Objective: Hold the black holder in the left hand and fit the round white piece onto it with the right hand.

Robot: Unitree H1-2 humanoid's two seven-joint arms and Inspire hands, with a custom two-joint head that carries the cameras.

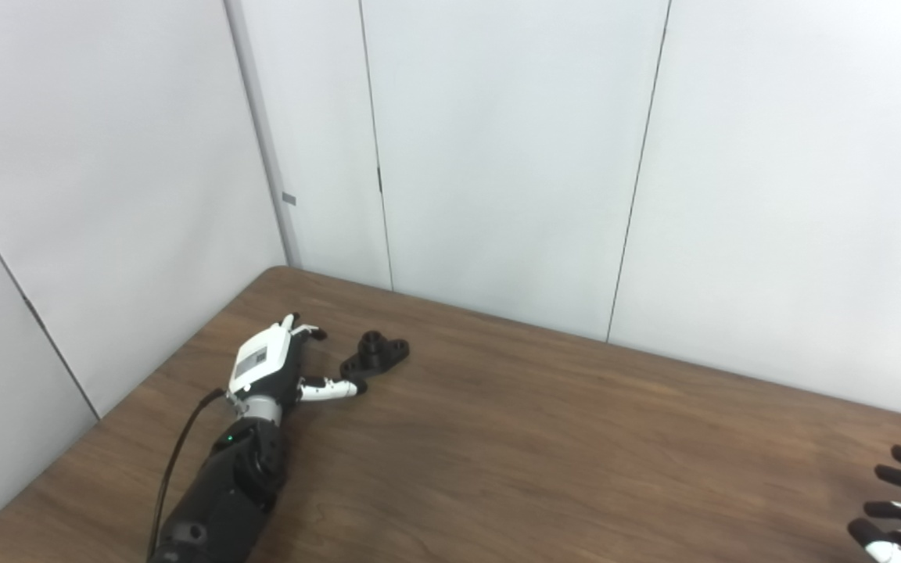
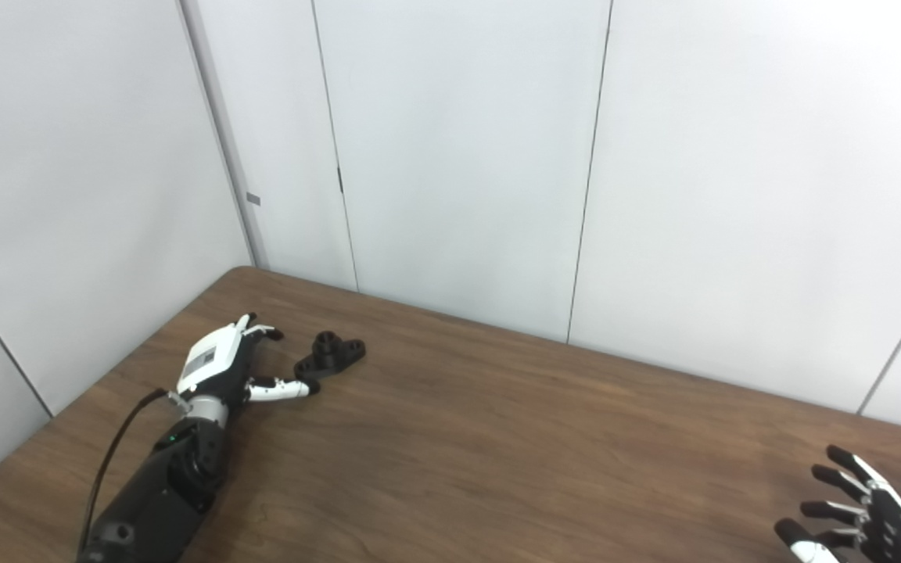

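Black holder (image 1: 375, 354): lies flat on the brown table (image 1: 544, 438), near its far left corner, a short way in from the far edge. It is a flat plate with a short round boss standing up at its middle and what look like holes along the plate.
Handling, as a judgement: small, rigid, most likely light moulded plastic; it should not bend or crush, but it may skid on the smooth tabletop if nudged before it is gripped.
Where to take hold: probably across the long edges of the flat plate, leaving the raised boss bare so that a piece can be seated on it.
Round white piece: not found in either view; a white form at the lower right edge of the right eye view is too cropped to identify.
Left hand (image 1: 274, 363): low over the table just on the near left side of the holder, back of the hand up, fingers apart, holding nothing. The thumb points toward the holder, its tip just beside or touching the plate's near end; which one cannot be told.
Left arm: comes up from the near edge, forearm angled toward the far left corner.
Right hand (image 2: 861, 512): at the near right corner, well apart from the holder, fingers spread; the palm is cut off by the frame, and nothing shows among the fingers.
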